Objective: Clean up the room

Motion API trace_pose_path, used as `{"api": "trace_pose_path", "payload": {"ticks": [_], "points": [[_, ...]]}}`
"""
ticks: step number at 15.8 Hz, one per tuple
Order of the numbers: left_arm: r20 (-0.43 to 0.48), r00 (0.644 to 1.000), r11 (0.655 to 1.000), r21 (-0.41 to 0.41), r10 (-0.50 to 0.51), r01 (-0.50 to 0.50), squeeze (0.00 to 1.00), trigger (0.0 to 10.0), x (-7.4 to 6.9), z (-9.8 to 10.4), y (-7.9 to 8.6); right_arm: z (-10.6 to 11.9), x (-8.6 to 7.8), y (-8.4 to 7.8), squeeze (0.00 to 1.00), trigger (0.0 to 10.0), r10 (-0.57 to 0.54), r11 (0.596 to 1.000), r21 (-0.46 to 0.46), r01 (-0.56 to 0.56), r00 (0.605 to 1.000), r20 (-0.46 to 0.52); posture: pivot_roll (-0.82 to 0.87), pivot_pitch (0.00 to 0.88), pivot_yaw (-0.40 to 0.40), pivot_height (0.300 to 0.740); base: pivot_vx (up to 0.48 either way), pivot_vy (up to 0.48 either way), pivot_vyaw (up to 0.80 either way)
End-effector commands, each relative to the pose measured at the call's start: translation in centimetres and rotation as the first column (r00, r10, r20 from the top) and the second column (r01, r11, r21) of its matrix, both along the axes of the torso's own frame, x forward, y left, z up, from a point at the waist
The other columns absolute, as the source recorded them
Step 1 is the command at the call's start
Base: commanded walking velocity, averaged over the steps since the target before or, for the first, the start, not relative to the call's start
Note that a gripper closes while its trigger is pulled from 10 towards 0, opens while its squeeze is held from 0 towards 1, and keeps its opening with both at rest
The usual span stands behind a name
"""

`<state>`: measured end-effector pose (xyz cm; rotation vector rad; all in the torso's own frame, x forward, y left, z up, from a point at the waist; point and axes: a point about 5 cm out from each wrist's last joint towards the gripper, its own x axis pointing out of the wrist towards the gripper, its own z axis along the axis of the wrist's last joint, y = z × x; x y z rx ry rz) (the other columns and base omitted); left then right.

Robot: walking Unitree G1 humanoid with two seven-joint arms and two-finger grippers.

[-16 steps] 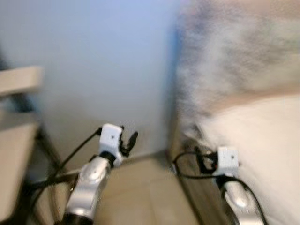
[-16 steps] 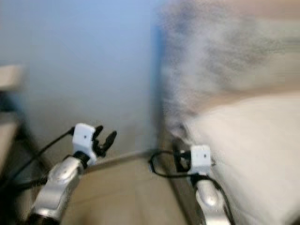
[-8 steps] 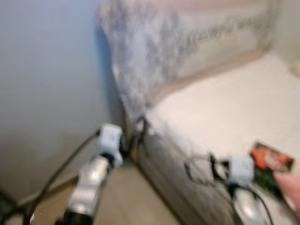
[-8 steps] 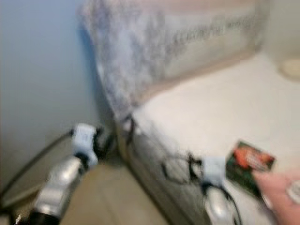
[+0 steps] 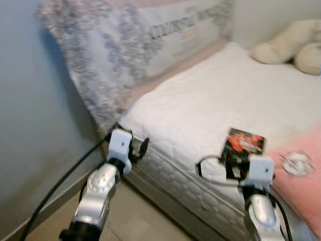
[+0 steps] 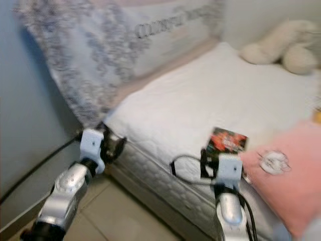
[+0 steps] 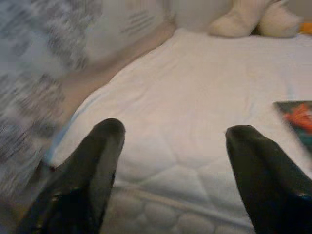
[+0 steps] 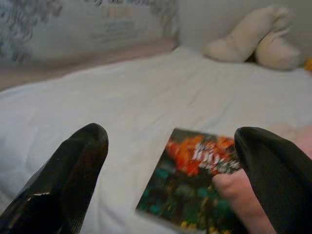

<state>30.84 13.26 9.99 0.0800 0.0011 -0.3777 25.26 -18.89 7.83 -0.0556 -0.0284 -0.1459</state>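
My right gripper (image 8: 170,161) is spread wide, its two black fingers (image 8: 68,180) well apart and holding nothing. Just ahead of it, between the fingertips in the right wrist view, lies a flat rectangular book with a dark cover printed in orange, red and green (image 8: 195,183). It rests on the white quilted mattress (image 5: 200,105), near the edge closest to me. A soft pink cushion with a small white emblem (image 5: 296,168) lies just beside the book, on its far side from my left arm, and its corner seems to touch or overlap the book's corner in the wrist view.

My left gripper (image 7: 170,156) is also wide open and empty, its fingers (image 7: 92,165) pointing at the corner of the mattress. From the head camera it hovers just off that corner, over the pale tiled floor (image 5: 135,221), with a black cable trailing back from the wrist. Beyond it, a large headboard in a grey and white patterned fabric cover with printed lettering (image 5: 125,45) stands upright at the head of the bed against the pale blue wall (image 5: 30,130).

Far from both grippers, at the back of the mattress, sits a cream-coloured plush toy (image 5: 286,45). Its shape is too blurred for me to tell which animal it is.
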Motion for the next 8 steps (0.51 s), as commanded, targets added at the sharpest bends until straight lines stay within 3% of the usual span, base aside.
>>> {"api": "trace_pose_path", "payload": {"ticks": [1, 2, 8], "points": [[0.014, 1.000, 1.000, -0.005, -0.011, 0.011, 1.00, 10.0, 0.1, 0.3, -0.2, 0.3, -0.1, -0.3, 1.00, 10.0, -0.012, 1.000, -0.008, 0.012, 1.000, 0.012, 0.15, 0.000, 0.015, 0.740, 0.000, 0.000, -0.80], [0.037, 0.999, 0.998, -0.044, -0.035, 0.037, 0.00, 10.0, 0.2, 0.8, -0.4, 0.0, 0.0, -0.5, 1.00, 10.0, -0.033, 0.999, -0.013, 0.033, 0.999, -0.001, 0.14, 0.000, 0.021, 0.740, 0.000, 0.000, -0.80], [-0.006, 1.000, 1.000, -0.009, -0.007, 0.007, 0.00, 10.0, 0.8, -0.2, 0.0, -0.9, -0.5, -0.9, 1.00, 10.0, -0.052, 0.998, -0.044, 0.051, 0.998, -0.034, 0.13, 0.000, 0.020, 0.740, 0.000, 0.000, -0.80]]}}
